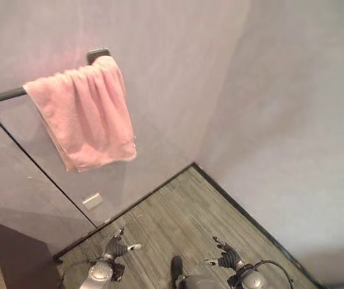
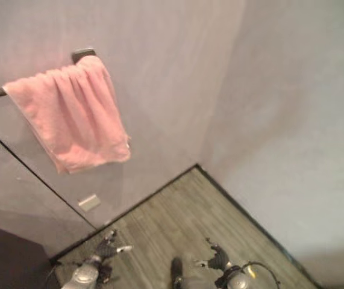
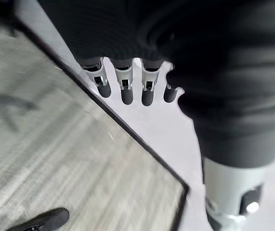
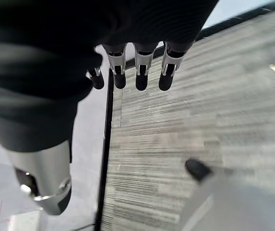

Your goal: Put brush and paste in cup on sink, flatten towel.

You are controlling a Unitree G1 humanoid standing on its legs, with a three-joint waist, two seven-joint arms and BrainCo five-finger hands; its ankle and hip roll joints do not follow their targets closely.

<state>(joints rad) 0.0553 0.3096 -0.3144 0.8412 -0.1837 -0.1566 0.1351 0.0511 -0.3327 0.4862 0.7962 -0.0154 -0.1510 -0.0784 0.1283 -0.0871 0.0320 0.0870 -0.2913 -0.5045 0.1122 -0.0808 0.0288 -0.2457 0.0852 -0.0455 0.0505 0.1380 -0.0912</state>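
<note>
A pink towel [image 1: 86,114] hangs bunched and crooked over a dark rail [image 1: 3,95] on the wall at the upper left; in the right eye view the towel [image 2: 69,117] hangs the same way. My left hand [image 1: 117,247] hangs low over the floor, well below the towel, fingers [image 3: 123,89] straight and holding nothing. My right hand [image 1: 227,259] is low at the lower right, fingers [image 4: 139,77] relaxed and holding nothing.
A grey wood-look floor [image 1: 190,223] meets pale walls along a dark skirting [image 1: 232,198]. A small white plate [image 1: 91,200] sits low on the wall under the towel. A dark panel [image 1: 15,259] stands at the lower left.
</note>
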